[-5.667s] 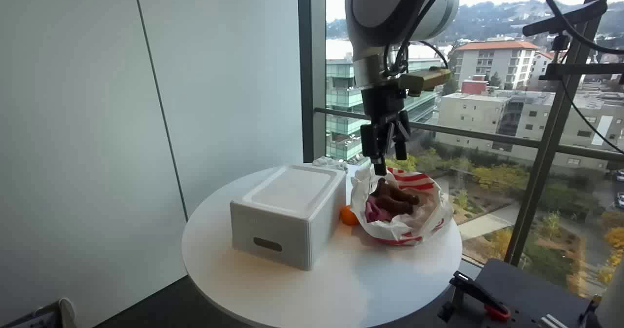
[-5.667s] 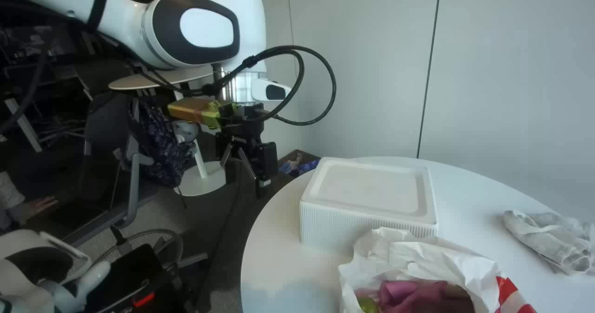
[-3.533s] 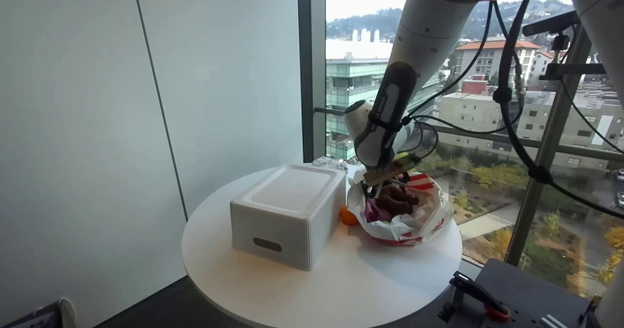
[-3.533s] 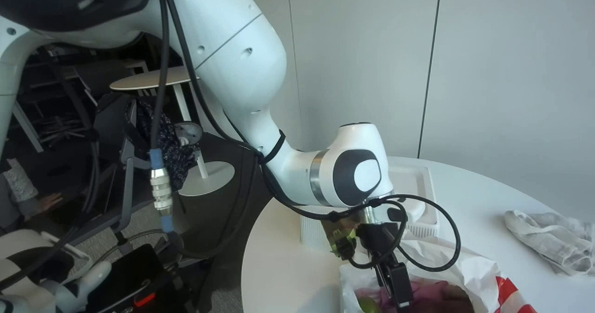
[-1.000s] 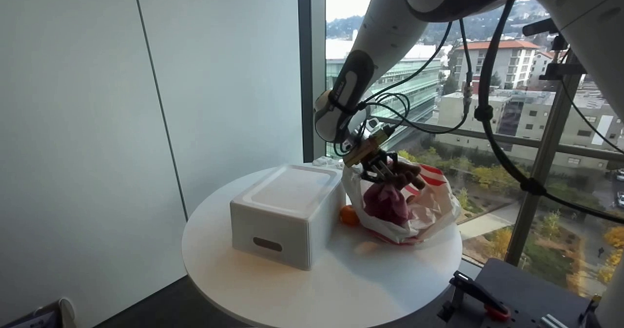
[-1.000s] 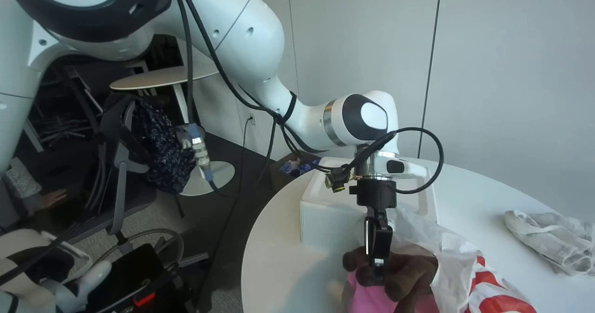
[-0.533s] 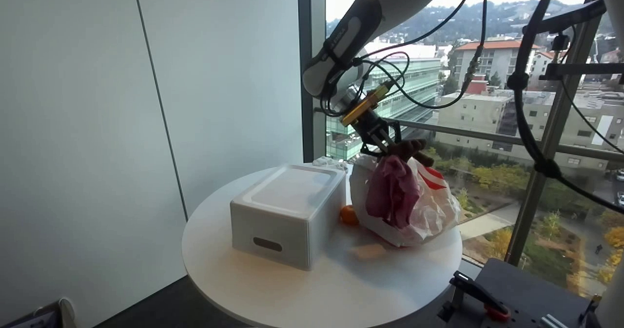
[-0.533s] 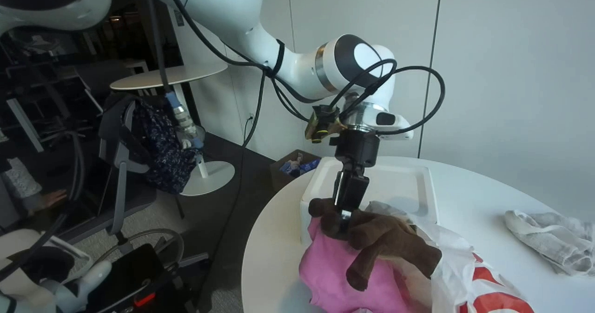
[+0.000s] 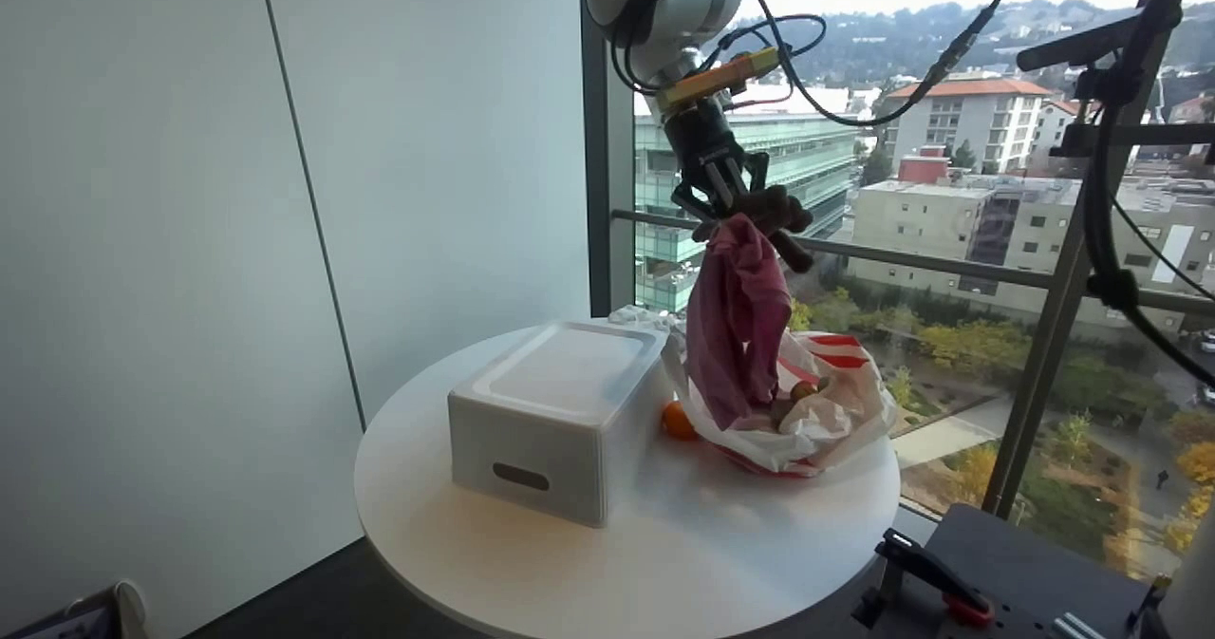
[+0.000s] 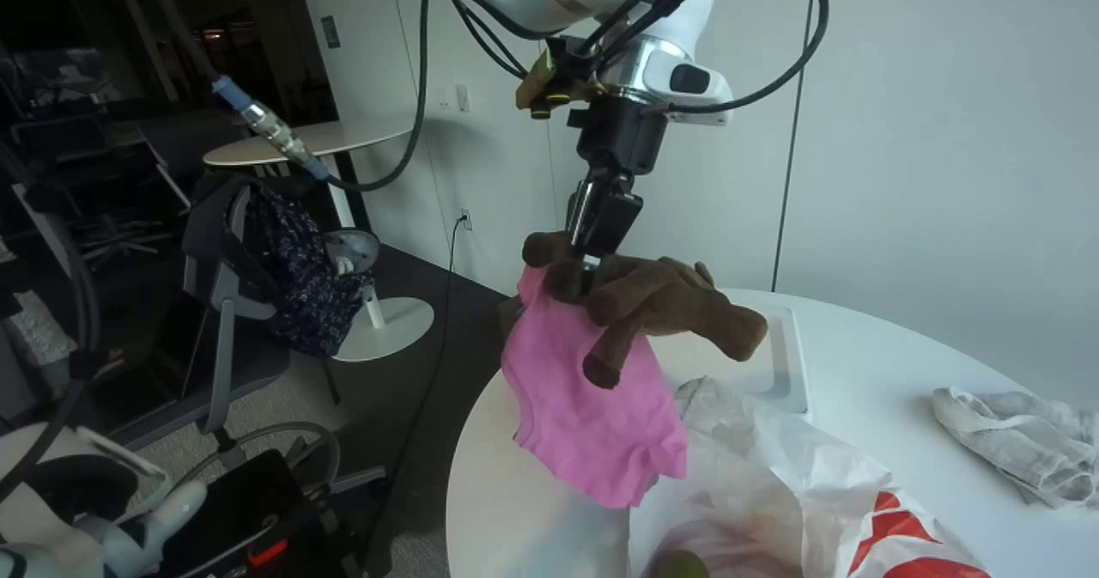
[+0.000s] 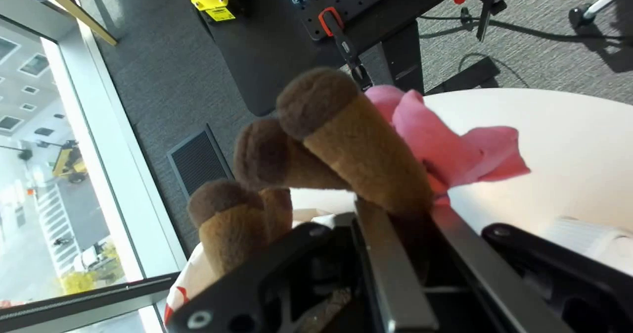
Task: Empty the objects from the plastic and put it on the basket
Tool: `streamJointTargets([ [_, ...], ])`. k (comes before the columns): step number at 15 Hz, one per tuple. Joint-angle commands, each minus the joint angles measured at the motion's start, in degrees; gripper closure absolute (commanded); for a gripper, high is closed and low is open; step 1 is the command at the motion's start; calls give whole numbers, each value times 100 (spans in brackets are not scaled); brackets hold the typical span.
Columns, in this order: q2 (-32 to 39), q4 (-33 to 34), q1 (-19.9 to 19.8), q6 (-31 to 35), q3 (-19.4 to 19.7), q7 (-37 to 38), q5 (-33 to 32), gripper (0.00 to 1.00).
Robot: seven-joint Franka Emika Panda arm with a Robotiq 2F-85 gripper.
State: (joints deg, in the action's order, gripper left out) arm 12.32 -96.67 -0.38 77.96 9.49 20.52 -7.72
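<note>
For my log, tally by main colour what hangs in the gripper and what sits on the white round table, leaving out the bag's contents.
Brown: 1 (plush toy)
Pink: 1 (cloth)
Whitish: 3 (box, red-marked bag, crumpled bundle)
Orange: 1 (round item)
Total: 6

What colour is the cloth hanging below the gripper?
Pink; the cloth shows best in an exterior view.

Bright daylight enters through the window (image 9: 916, 226).

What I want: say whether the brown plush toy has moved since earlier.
Yes, up: in an exterior view, the brown plush toy, gripped by the pincer, has risen from level with the white box to clearly higher.
</note>
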Motion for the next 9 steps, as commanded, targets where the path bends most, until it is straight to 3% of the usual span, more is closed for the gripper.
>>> streamJointTargets([
  [1, -757, -264, 102, 434, -391, -83, -114, 93],
  [5, -710, -218, 308, 1449, -845, -23, -251, 94],
  [9, 93, -120, 657, 2861, -1168, 116, -1042, 93],
])
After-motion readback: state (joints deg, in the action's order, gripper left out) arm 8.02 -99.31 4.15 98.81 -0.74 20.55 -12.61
